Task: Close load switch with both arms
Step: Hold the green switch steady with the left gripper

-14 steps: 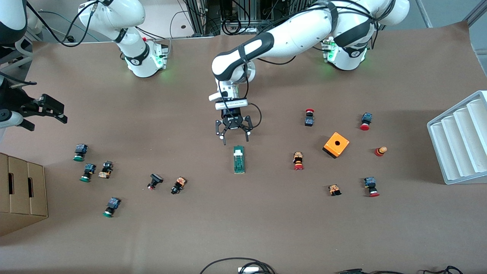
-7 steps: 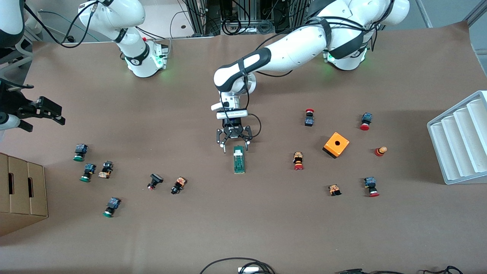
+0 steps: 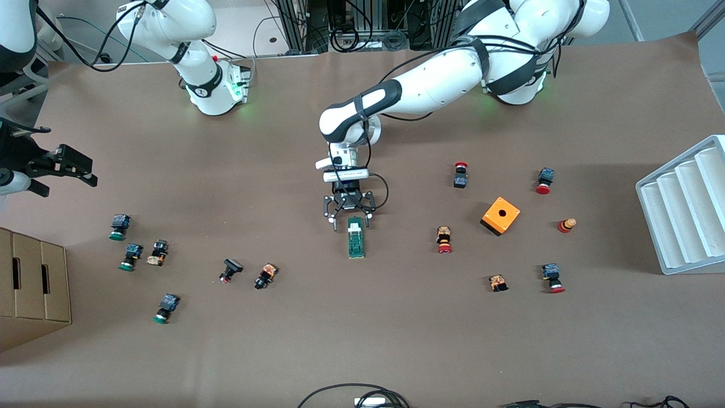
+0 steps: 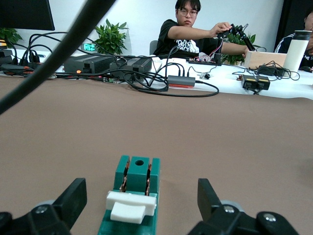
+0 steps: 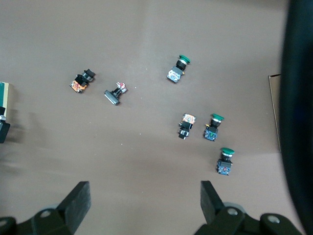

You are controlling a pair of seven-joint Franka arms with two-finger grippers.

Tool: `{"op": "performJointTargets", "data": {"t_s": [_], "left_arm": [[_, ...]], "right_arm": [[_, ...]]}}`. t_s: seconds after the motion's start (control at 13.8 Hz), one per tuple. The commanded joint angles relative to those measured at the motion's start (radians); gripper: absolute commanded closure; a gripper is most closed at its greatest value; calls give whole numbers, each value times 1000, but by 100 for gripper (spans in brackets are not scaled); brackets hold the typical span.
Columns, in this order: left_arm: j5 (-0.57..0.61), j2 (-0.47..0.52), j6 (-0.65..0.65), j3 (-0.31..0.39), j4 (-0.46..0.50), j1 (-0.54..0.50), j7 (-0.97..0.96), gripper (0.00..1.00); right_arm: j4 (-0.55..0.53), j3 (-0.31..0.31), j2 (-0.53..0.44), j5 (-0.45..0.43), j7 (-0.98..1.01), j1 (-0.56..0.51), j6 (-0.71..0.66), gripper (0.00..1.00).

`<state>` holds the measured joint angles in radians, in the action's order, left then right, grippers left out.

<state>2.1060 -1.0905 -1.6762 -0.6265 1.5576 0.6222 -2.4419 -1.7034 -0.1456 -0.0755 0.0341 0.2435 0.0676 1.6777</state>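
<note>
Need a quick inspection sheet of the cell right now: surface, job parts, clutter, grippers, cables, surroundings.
Surface: brown table, flat.
Job's things: load switch lies mid-table, white block at its end nearest the left gripper.
Clutter: orange box, scattered push buttons, white tray, cardboard box.
Grippers: left gripper open, fingers straddling the switch's end; right gripper open, waiting at the right arm's end.
Cables: loops at the table edge nearest the camera.
Surroundings: person seated at a desk.
</note>
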Motion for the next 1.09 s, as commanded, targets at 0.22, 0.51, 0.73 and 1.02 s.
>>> {"op": "performJointTargets", "data": {"t_s": [0.22,0.51,0.73,1.02], "left_arm": [[19,-46,35,2,-34,21,-9,0],[19,-52,39,2,-39,27,-16,0],[20,-65,50,4,-41,28,-17,0],[35,-85,61,4,-57,36,-29,0]], "right_arm": [[10,0,13,-23,10,1,-42,0],[5,0,14,-22,26,0,-70,0],[8,4,25,-23,27,11,-84,0],[7,6,36,-20,20,9,-87,0]]}}
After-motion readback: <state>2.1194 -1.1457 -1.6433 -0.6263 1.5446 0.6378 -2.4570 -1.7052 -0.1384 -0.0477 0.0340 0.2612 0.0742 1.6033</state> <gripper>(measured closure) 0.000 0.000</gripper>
